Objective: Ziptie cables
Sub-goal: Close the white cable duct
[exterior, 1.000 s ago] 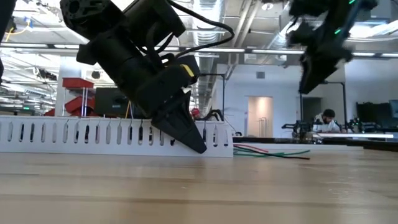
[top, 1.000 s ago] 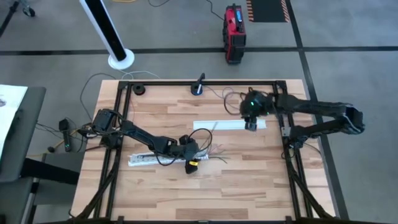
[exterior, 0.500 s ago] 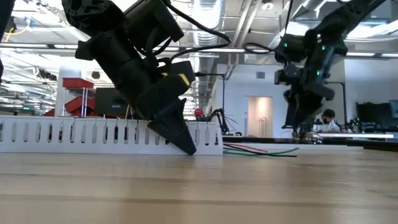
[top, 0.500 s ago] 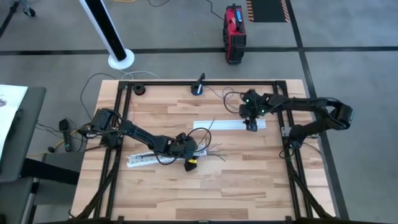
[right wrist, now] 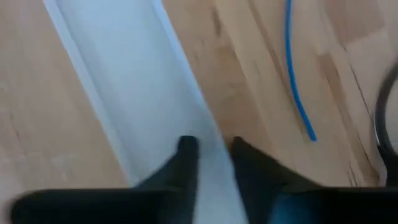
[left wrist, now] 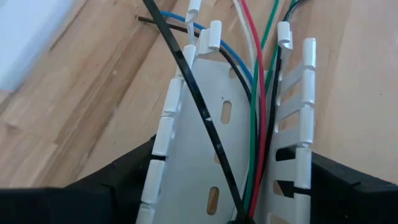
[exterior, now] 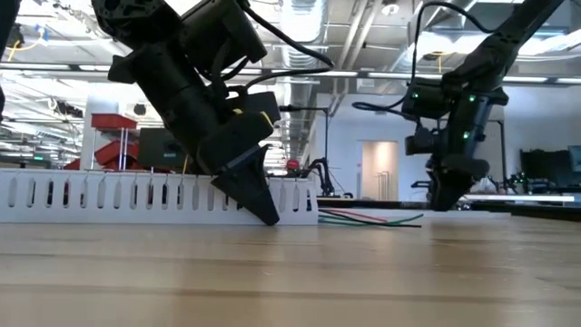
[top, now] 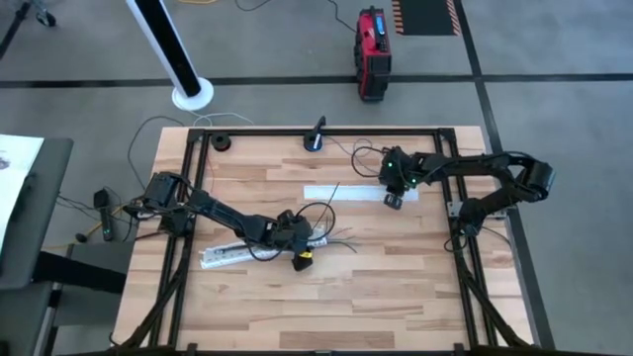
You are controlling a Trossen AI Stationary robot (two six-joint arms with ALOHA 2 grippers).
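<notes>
A white slotted strip (top: 242, 250) lies on the table near the middle. The cables (left wrist: 255, 124), red, green, blue, white and dark wires, lie along its channel and straggle out of its right end (top: 334, 238) onto the wood (exterior: 372, 219). My left gripper (top: 300, 261) stands over that end, its fingers on either side of the strip. A flat white strip (top: 346, 193) lies farther back. My right gripper (top: 393, 201) is down at its right end, shut on it (right wrist: 212, 152). My left gripper clasps the slotted strip across its width, one finger (left wrist: 134, 177) against the outside of each slotted side wall (left wrist: 158, 149), near the strip's right end. The fingers slant down from the table's left. The strip rests on the table, the cables running between the fingers. My right gripper pinches one long edge (right wrist: 208, 134) of the flat white strip between its two fingertips (right wrist: 186, 149), at the strip's right end. The fingers come from above, pointing down (exterior: 445, 202). The strip lies flat on the table.
A small round blue-black device (top: 315, 141) with a pale cord stands at the far edge, and a black round part (top: 220, 143) sits at the far left corner. Black frame rails (top: 188, 198) run along the table's sides. Bare wood (top: 326, 307) lies toward the near edge.
My right gripper has come down from above onto the flat strip's right end. My left gripper has moved a little toward the table's left edge, and the slotted strip with the cables has slid along the table with it.
</notes>
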